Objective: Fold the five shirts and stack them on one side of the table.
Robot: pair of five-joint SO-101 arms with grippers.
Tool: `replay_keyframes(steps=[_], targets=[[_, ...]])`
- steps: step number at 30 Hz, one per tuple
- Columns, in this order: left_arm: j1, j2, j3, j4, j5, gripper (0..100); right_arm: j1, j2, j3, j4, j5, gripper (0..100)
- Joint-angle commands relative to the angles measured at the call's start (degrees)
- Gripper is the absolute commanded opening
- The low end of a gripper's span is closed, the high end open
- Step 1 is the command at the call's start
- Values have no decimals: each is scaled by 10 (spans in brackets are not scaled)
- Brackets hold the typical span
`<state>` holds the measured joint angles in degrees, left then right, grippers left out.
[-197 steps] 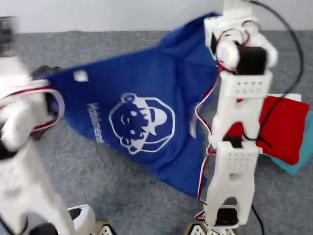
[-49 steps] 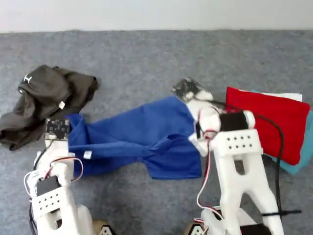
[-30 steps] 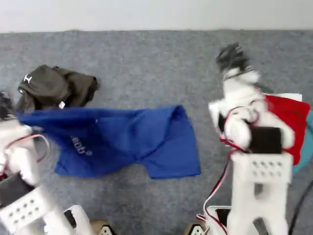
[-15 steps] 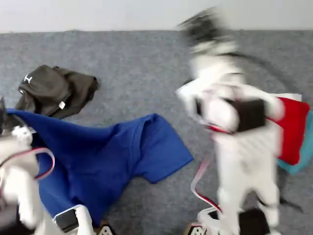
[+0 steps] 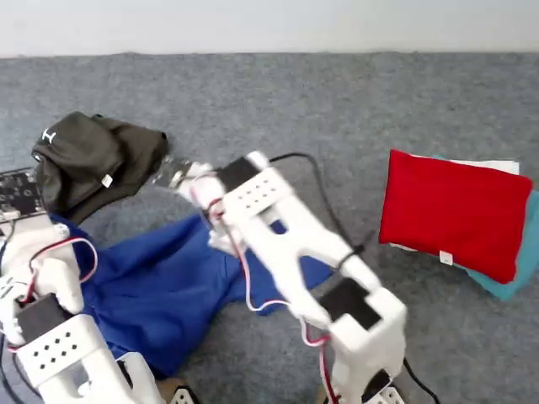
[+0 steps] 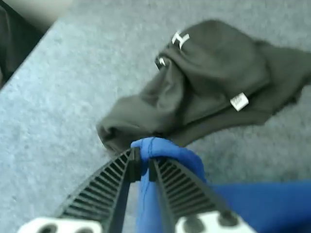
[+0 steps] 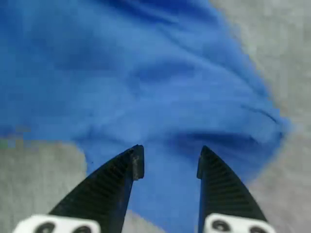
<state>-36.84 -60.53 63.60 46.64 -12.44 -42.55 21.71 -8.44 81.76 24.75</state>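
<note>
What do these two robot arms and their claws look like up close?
The left arm and right arm are blocky white plastic links with black motors at the joints, small dotted holes, and thin red and white wires looping outside. The left gripper and right gripper have black, ribbed, tapering fingers on white bases.

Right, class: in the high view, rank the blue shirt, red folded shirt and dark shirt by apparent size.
1. blue shirt, partly hidden.
2. red folded shirt.
3. dark shirt, close to the red one, so unsure.

Rumpled blue shirt [image 5: 160, 286], bunched black shirt [image 5: 93, 156]
</note>
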Motion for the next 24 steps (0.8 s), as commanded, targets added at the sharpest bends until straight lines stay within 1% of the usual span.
replay_keyframes(steps=[1,4,6,7,9,11,12,17,20,24], targets=[[-4,-4,22,-14,-4,13,-23,49,-4,-37,-44,182],[-4,-4,39,-12,-6,13,-24,95,-20,-38,-90,180],[-4,-5,45,-12,-4,13,-22,118,-28,-39,-93,158],[-4,-5,46,-11,-4,13,-21,130,-34,-39,-87,119],[-4,-5,46,-11,-4,13,-8,152,-54,-38,-89,0],[-3,-5,46,-11,-4,13,15,162,-80,-35,-96,24],[-2,-4,46,-11,-4,13,35,164,-96,-35,-99,3],[4,-3,46,-1,-13,13,136,165,-189,-35,-99,9],[39,-3,47,17,-15,13,181,174,-257,-35,-98,9],[94,-3,47,20,-14,13,226,206,-350,-55,-98,9]])
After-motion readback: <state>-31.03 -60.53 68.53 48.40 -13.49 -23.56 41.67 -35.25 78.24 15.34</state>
